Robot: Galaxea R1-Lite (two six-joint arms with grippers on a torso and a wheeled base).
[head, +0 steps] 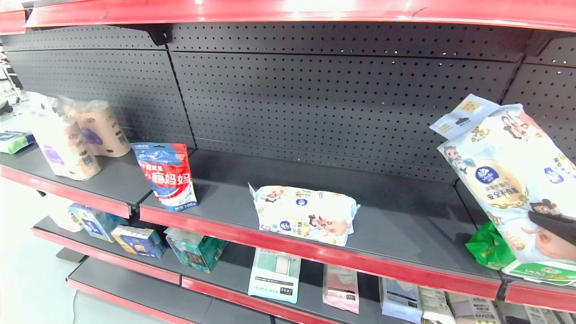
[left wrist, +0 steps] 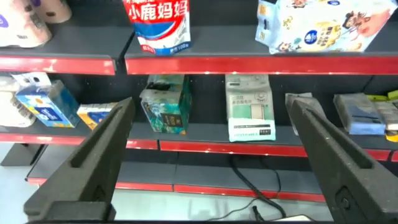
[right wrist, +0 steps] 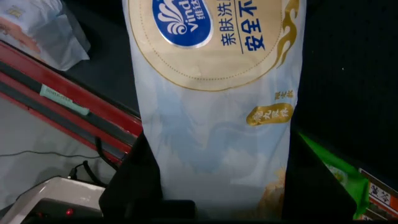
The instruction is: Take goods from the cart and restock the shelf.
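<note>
My right gripper (right wrist: 227, 183) is shut on a big pale blue pack with cartoon figures (head: 508, 175). It holds the pack tilted over the right end of the black shelf board (head: 405, 234); one dark finger (head: 555, 225) lies across the pack's lower part. In the right wrist view the pack (right wrist: 217, 93) runs between both fingers. A similar, smaller pack (head: 303, 213) lies flat near the middle of the board's front edge. My left gripper (left wrist: 211, 106) hangs open and holds nothing, out in front of the shelves at about the height of the lower shelf.
A red and blue pouch (head: 167, 175) stands left of the flat pack. Wrapped paper rolls (head: 67, 144) stand farther left. A green packet (head: 488, 247) and a flat green box (head: 542, 272) lie under the held pack. Small boxes and packs line the lower shelf (head: 198, 249).
</note>
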